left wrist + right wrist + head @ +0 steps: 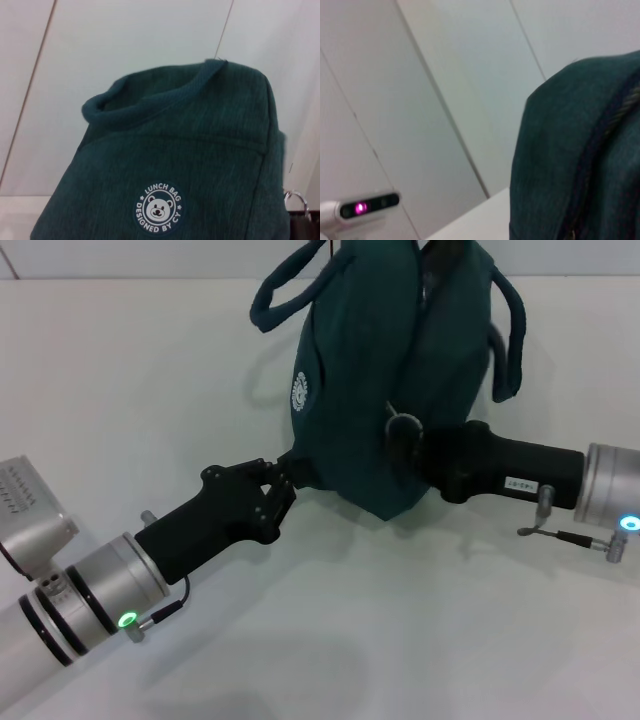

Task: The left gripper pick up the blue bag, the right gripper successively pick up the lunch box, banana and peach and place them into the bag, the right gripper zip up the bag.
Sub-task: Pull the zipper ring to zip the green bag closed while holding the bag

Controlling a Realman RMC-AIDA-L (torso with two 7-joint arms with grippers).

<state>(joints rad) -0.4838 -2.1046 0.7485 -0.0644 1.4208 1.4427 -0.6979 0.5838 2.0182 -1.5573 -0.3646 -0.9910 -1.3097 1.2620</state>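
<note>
The blue bag (370,370) stands upright at the middle back of the white table, bulging, with its handles drooping to both sides. My left gripper (283,483) is shut on the bag's lower left edge, just under the round white logo (299,393). My right gripper (405,445) reaches in from the right and is shut at the silver ring pull (403,424) on the bag's front. In the left wrist view the bag (200,165) fills about half the frame, with the ring pull (296,201) at its edge. The lunch box, banana and peach are hidden or out of view.
Bare white table (380,620) spreads in front of the bag. The right wrist view shows the bag's side (570,150) with its zipper seam, white wall panels and a white device with a pink light (367,206).
</note>
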